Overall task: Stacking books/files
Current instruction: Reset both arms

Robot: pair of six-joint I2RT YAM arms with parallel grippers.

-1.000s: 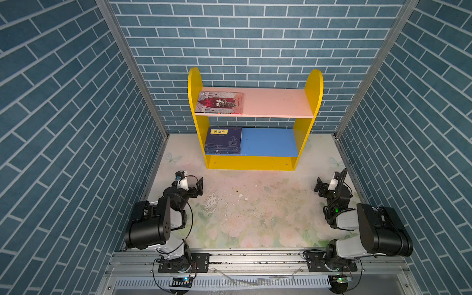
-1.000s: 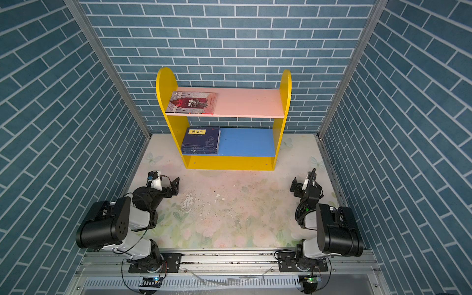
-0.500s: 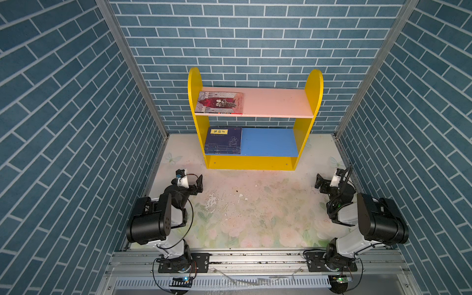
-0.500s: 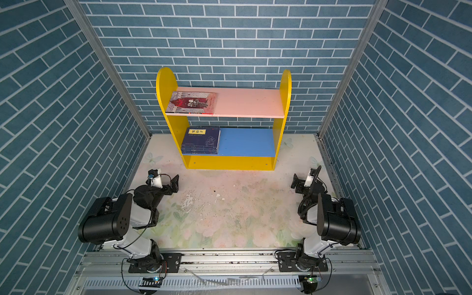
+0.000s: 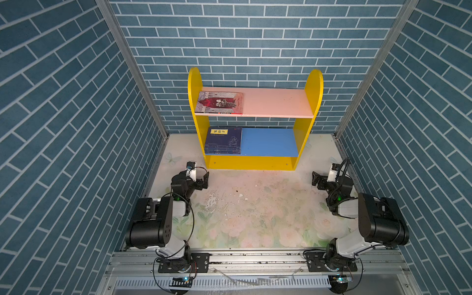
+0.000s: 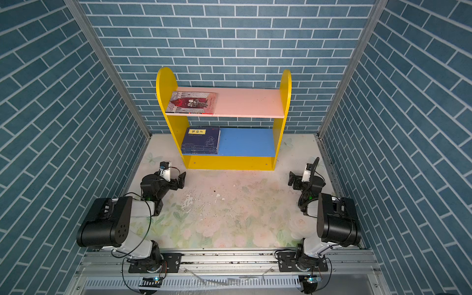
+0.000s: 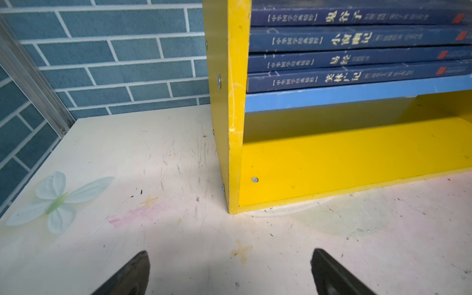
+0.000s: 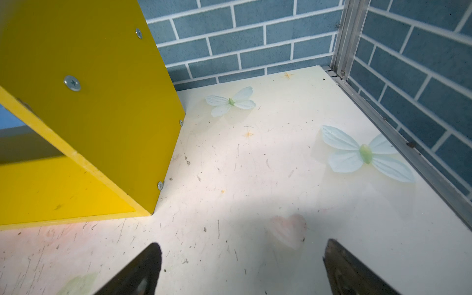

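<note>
Right arm had edged forward a little toward the shelf since a second before; left arm had too.

Both top views: red book [image 5: 221, 102] [image 6: 191, 102] lay on the shelf's [image 5: 251, 163] pink upper board, left end. Navy stack [image 5: 223, 141] [image 6: 201, 140] lay on the blue lower board, left end. Left gripper [image 5: 205, 178] and right gripper [image 5: 316, 180] sat low over the table [image 5: 255, 204].

Left wrist: left gripper [image 7: 229, 252] spread wide and empty; four navy spines stacked.

Right wrist: right gripper [image 8: 242, 244] spread wide and empty, beside the shelf.

Books [image 5: 223, 141] on shelf [image 5: 277, 103] on floral table [image 5: 258, 207]
</note>
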